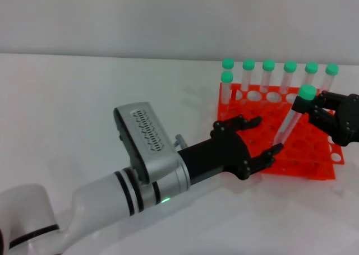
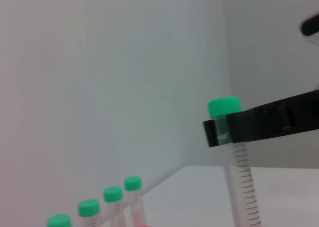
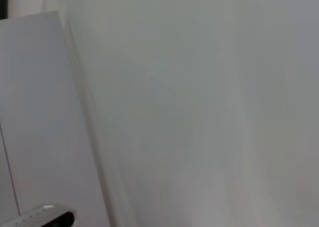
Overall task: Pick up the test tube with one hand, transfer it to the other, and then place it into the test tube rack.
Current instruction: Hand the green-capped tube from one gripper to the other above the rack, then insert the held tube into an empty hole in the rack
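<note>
- Right gripper (image 1: 314,106) pinches tube (image 1: 291,120) just under its cap, over the rack (image 1: 314,160).
- Left gripper (image 1: 261,137) spread, empty.
- Tube likely light, stiff, slick; the under-cap hold suits it.

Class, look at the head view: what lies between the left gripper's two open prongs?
In the head view, the lower end of the test tube lies between the left gripper's spread prongs, over the test tube rack. The right gripper grips the tube just under its cap.

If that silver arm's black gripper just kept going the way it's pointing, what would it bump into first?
Probably the test tube held by the right gripper: its lower end hangs between the open prongs of the left gripper. Just beyond lies the test tube rack. Depth is hard to judge.
</note>
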`<action>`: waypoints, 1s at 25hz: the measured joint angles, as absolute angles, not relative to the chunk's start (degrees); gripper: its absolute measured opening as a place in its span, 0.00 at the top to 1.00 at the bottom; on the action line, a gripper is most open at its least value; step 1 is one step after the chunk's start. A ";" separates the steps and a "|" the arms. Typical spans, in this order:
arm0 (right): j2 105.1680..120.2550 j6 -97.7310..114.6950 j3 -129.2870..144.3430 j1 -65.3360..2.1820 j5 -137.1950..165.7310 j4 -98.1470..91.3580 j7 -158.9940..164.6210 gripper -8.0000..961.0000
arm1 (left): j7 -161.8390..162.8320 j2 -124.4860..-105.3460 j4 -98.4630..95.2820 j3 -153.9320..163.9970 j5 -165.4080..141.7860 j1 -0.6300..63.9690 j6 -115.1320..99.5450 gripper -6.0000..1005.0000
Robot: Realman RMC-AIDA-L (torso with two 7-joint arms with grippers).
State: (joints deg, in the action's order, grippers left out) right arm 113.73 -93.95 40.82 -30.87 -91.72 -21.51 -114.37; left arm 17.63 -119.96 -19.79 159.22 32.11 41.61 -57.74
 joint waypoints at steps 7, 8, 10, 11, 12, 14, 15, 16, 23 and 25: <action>114.03 -93.91 37.51 -30.68 -91.65 -21.46 -115.89 0.77 | 14.18 -119.97 -20.34 154.96 32.18 36.93 -59.12 0.32; 114.15 -93.89 36.93 -30.68 -91.64 -21.45 -116.27 0.77 | 13.79 -119.96 -20.34 154.47 32.19 36.10 -59.75 0.31; 114.39 -93.78 35.98 -30.87 -91.65 -21.44 -116.91 0.77 | 13.00 -119.91 -20.35 153.80 32.33 34.59 -61.40 0.27; 114.51 -93.68 35.74 -31.01 -91.79 -21.44 -117.22 0.77 | 12.62 -119.87 -20.35 153.47 32.38 33.91 -62.19 0.25; 114.68 -93.50 35.62 -31.15 -92.11 -21.44 -117.61 0.77 | 12.19 -119.85 -20.33 152.83 32.45 32.87 -63.30 0.23; 114.98 -92.99 35.59 -31.42 -93.11 -21.33 -118.50 0.77 | 11.34 -119.83 -20.20 151.54 32.50 30.68 -65.54 0.18; 115.16 -92.63 35.65 -31.66 -94.03 -20.97 -119.47 0.76 | 10.81 -119.82 -20.12 150.90 32.54 29.43 -66.83 0.15; 115.25 -92.41 35.72 -31.83 -94.57 -20.73 -120.03 0.76 | 10.20 -119.81 -20.04 150.27 32.52 28.06 -68.34 0.13; 115.92 -88.86 36.21 -36.44 -100.38 -13.11 -129.97 0.76 | 7.51 -119.97 -19.84 145.01 36.76 17.07 -76.69 0.13; 116.02 -87.43 36.19 -37.99 -101.50 -10.62 -132.93 0.76 | 7.56 -119.96 -19.51 144.80 39.95 15.08 -78.04 0.12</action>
